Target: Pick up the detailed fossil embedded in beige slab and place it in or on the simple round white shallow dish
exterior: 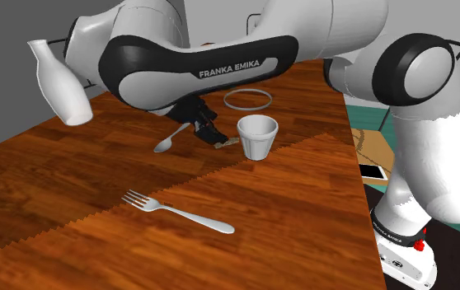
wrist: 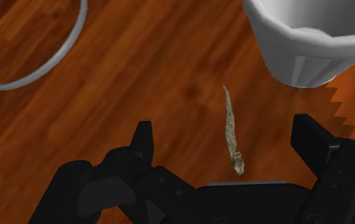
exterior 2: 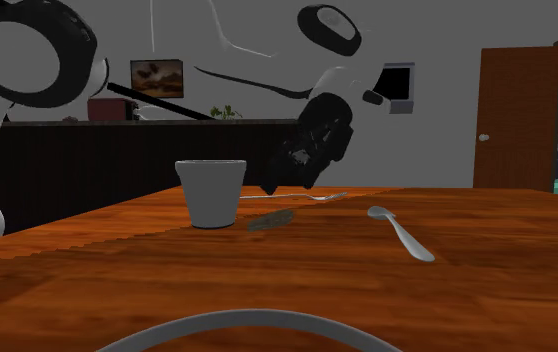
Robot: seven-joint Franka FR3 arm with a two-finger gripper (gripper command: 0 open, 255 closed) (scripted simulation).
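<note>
Thinness is making the fossil awkward: it is lying low on the desk, just beside the white cup and well apart from the dish. The end effector is hovering over it wide open, gripping nothing. Closing too high, the fingers are risking sliding past the sliver, or bumping the cup.
</note>
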